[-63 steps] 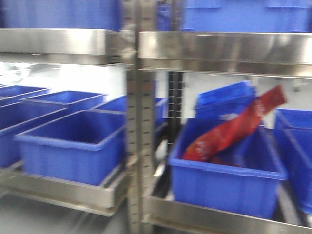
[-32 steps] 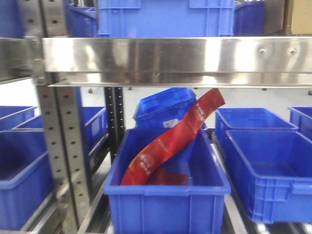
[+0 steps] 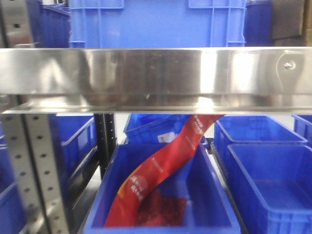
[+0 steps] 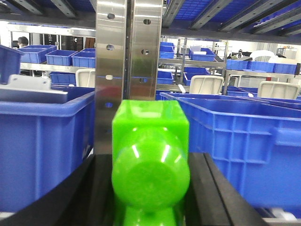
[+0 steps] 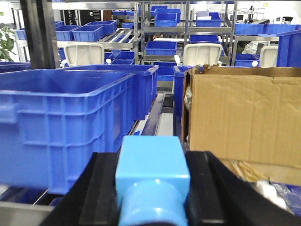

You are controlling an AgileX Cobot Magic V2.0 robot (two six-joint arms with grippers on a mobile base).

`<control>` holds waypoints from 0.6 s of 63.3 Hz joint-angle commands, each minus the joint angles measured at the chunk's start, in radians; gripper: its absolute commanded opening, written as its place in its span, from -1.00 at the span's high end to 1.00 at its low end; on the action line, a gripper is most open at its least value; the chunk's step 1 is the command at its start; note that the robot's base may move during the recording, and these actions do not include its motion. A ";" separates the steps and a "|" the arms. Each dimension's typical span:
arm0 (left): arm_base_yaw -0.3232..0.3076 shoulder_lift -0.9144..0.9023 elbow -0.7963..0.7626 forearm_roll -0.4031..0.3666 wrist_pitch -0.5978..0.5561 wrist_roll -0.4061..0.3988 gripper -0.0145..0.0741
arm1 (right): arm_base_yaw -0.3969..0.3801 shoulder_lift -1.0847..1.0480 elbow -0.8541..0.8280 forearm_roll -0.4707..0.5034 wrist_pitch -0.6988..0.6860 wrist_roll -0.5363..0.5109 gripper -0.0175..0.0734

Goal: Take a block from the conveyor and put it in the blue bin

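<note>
A: Grips a green block (image 4: pixel 150 136) in the left pincer (image 4: pixel 150 162), black fingers (image 4: pixel 96 188) pressed to both flanks, jaws closed down to the block's width.

B: And on the right?

A: Clamps a light-blue block (image 5: pixel 153 165) the same way in the right pincer (image 5: pixel 153 157), with a cardboard box (image 5: pixel 244 117) beyond it to one side.

B: Any sign of the conveyor?

A: None in any view. Mostly racks of bins beyond both wrists.

B: Where to set the blocks down?

A: Most likely in the blue bin (image 3: pixel 220 190) dead ahead in the front view, standing above the steel shelf rail (image 3: pixel 156 78).

B: How to do it well?

A: Go in high, above the rail and above the rim. Steer the left arm clear of the steel upright (image 4: pixel 129 70) standing beyond the green block. Send one arm at a time to avoid crowding the opening. Aim for the inside of the upper bin, not the lower one with the red packet. Lower well inside before opening, and hold the squeeze firm until then: looks like smooth plastic, so likely to slip.
</note>
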 commanded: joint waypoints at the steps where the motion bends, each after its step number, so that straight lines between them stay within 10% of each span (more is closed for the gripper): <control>1: -0.006 -0.003 0.001 -0.002 -0.019 -0.005 0.92 | 0.001 -0.002 0.000 -0.002 -0.016 -0.006 0.97; 38: -0.006 -0.003 0.001 -0.002 -0.019 -0.005 0.92 | 0.001 -0.002 0.000 -0.002 -0.016 -0.006 0.97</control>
